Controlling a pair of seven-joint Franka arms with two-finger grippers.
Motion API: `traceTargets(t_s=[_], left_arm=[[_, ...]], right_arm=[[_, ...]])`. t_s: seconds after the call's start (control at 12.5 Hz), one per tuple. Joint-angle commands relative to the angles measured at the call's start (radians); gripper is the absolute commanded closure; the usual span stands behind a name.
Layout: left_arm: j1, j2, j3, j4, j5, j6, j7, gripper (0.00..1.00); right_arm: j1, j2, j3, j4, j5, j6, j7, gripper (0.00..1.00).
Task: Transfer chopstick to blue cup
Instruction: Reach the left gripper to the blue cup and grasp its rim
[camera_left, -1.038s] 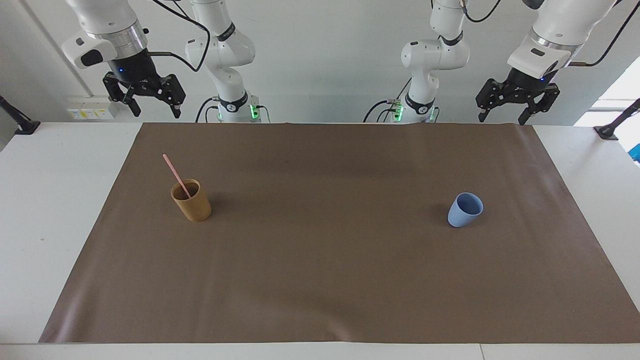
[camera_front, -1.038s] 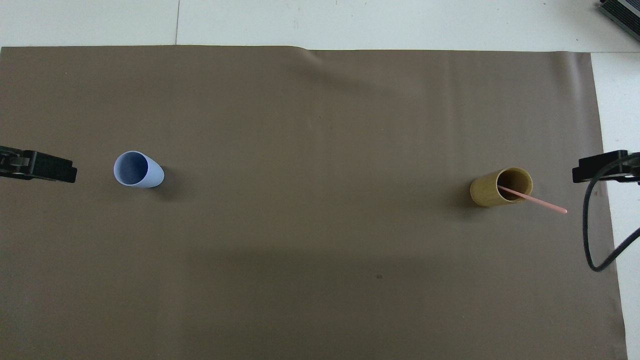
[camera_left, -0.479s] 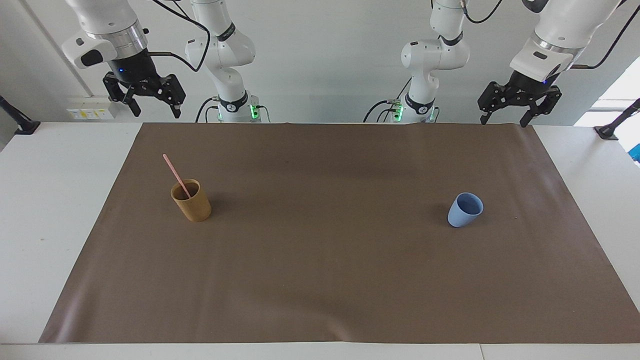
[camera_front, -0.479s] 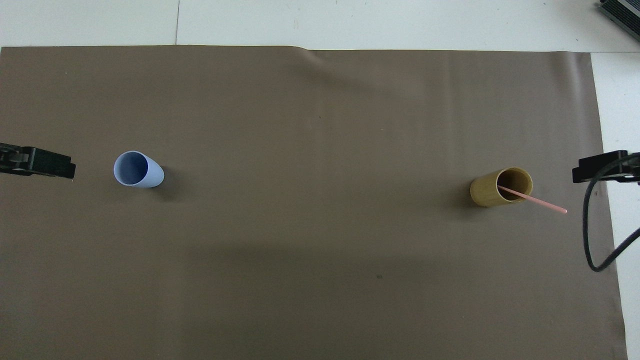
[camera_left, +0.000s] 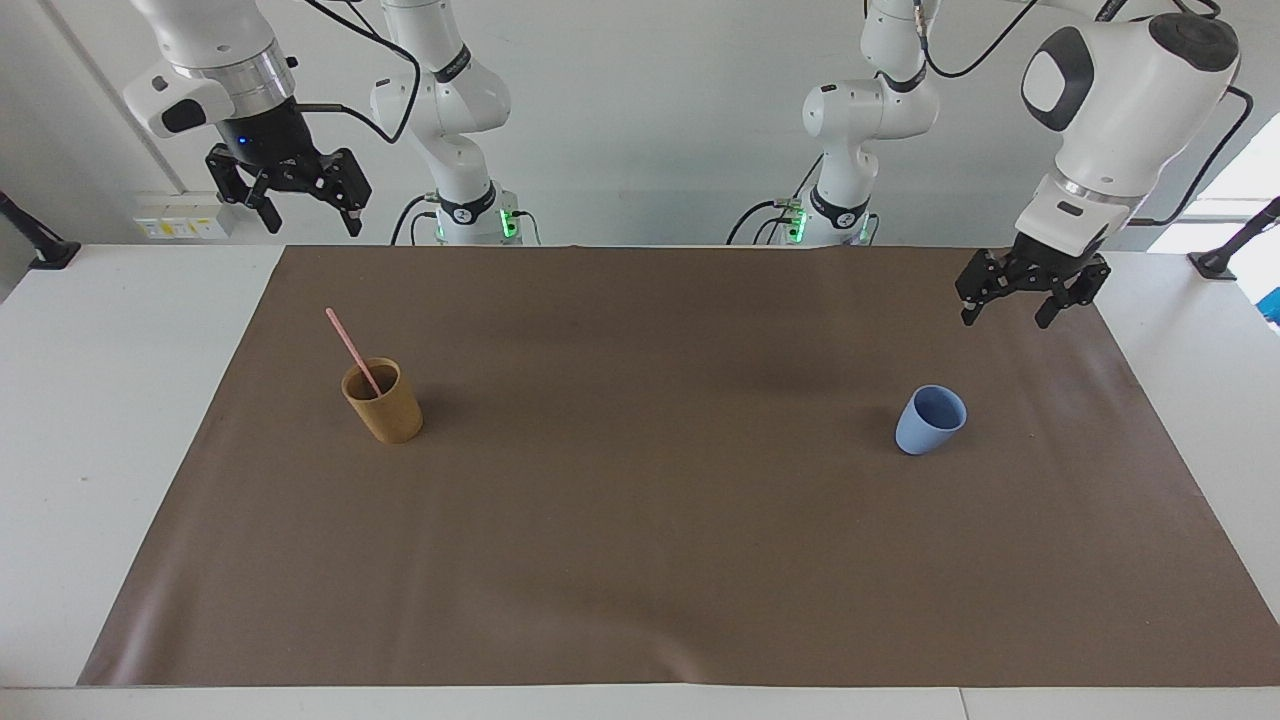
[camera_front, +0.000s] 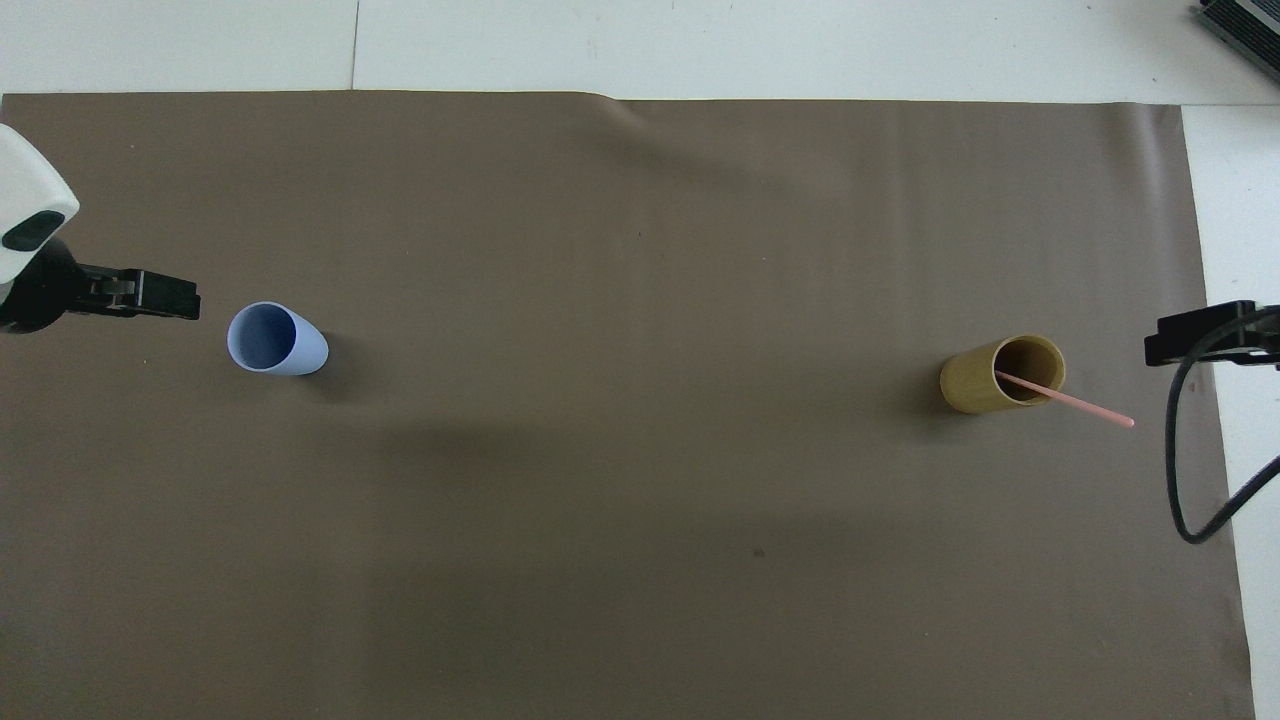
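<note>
The pale pink chopstick (camera_left: 350, 348) stands tilted in the tan cup (camera_left: 385, 405), toward the right arm's end of the brown mat. Its top leans toward the robots and that end, as the overhead view (camera_front: 1085, 405) also shows. The light blue cup (camera_left: 930, 420) stands upright and empty toward the left arm's end; it also shows in the overhead view (camera_front: 270, 340). My left gripper (camera_left: 1006, 318) is open and empty, up in the air over the mat close beside the blue cup. My right gripper (camera_left: 310, 222) is open and empty, high over its end of the mat, well above the tan cup (camera_front: 985, 380).
The brown mat (camera_left: 650, 520) covers most of the white table (camera_left: 100, 400). A black cable (camera_front: 1190, 470) hangs from the right arm near the mat's edge by the tan cup. The two arm bases (camera_left: 470, 215) stand at the robots' edge.
My left gripper has come down from high up and moved in over the mat toward the blue cup. The right gripper, the cups and the chopstick have not moved.
</note>
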Motion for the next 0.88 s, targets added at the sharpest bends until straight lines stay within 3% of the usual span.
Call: traceTargets(t_s=[0.0,0.32,0.8], left_arm=[[0.018,0.024,-0.005,-0.053,-0.008,0.079,0.005,0.0],[0.041,0.062,-0.007,-0.157,-0.01,0.241,0.004,0.0],[0.053,0.157,-0.007,-0.225,-0.025,0.378,0.004,0.01]], right_arm=[[-0.009,-0.006,0.001,-0.009,0.013,-0.009,-0.007,0.0],[-0.009,-0.006,0.001,-0.009,0.013,-0.009,-0.007,0.0],[-0.009,-0.006,0.001,-0.009,0.013,-0.009,-0.007,0.0]])
